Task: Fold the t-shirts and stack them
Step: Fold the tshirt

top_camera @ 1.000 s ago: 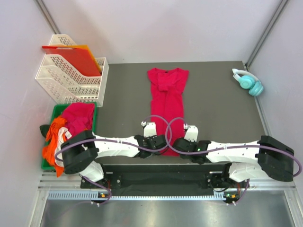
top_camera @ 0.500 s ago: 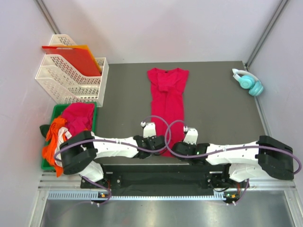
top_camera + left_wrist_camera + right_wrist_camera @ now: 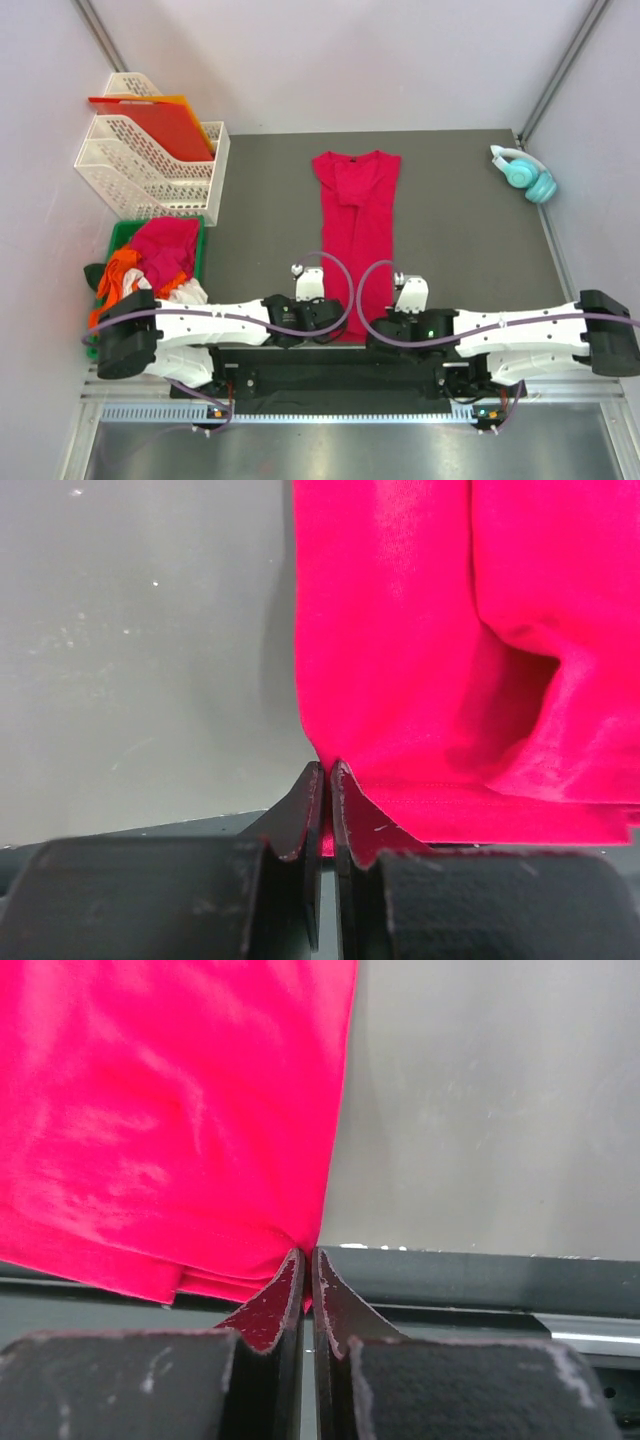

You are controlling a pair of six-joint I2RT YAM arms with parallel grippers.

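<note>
A crimson-red t-shirt (image 3: pixel 357 230) lies folded into a long narrow strip down the middle of the dark mat, neck at the far end. My left gripper (image 3: pixel 326 322) is shut on its near left hem corner (image 3: pixel 330 780). My right gripper (image 3: pixel 380 328) is shut on its near right hem corner (image 3: pixel 300 1260). Both hold the hem at the mat's near edge. More t-shirts, pinkish-red (image 3: pixel 165 247), orange (image 3: pixel 115 280) and white (image 3: pixel 190 292), are piled in a green bin (image 3: pixel 122 236) at the left.
A white stacked letter tray (image 3: pixel 150 160) with a stiff red-orange sheet (image 3: pixel 160 120) stands at the back left. Teal headphones (image 3: pixel 525 172) lie at the back right corner. Pale walls enclose the mat.
Both grippers have pulled the hem toward the near edge. The shirt has slid nearer and stretched out straighter, and its bunched chest has smoothed. The arms have drawn back.
</note>
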